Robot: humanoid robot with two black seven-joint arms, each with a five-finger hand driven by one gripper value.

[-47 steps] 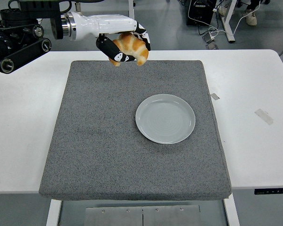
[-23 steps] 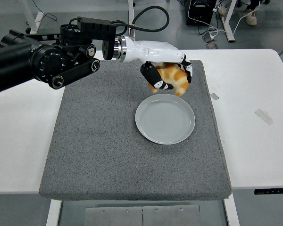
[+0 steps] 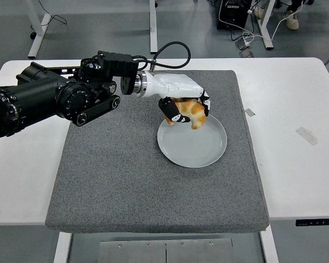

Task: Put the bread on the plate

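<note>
A golden-brown piece of bread (image 3: 189,112), shaped like a croissant, is held in my left hand (image 3: 183,109). The hand's fingers are curled around it. It hangs just over the far rim of a round grey plate (image 3: 194,147), which lies on a dark grey mat (image 3: 115,170). I cannot tell if the bread touches the plate. The black left arm (image 3: 55,101) reaches in from the left edge. The right arm is out of view.
The mat covers the middle of the white table (image 3: 296,164). Small pieces of tape (image 3: 306,135) lie on the table to the right. Desk legs and cables show on the floor behind the table.
My left hand has carried the bread from the mat's far edge, right and toward me, and lowered it to the plate's far rim.
</note>
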